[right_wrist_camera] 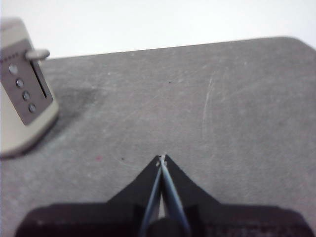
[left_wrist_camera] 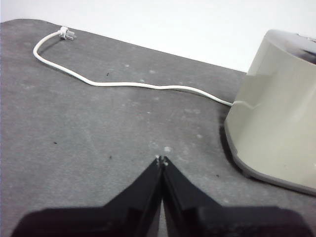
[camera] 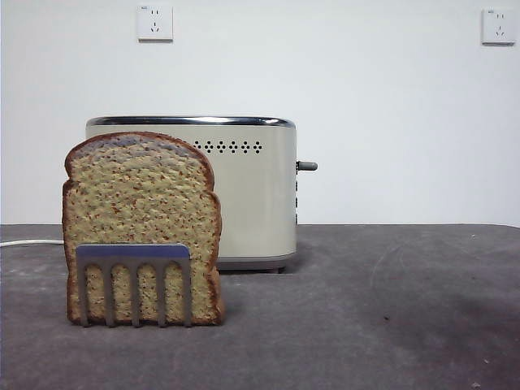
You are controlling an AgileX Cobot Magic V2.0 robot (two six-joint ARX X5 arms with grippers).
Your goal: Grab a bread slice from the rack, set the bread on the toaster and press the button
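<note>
Front view, slice of bread [camera: 142, 213] racked, no gripper

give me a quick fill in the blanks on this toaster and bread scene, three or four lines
1. The slice of bread stands upright in the ____.
2. The toaster stands ____ the bread in the front view.
3. The toaster's white power cord lies on the table, its plug ____.
4. The left gripper and right gripper both have their jaws ____.

Missing words: rack; behind; unplugged; shut
</note>
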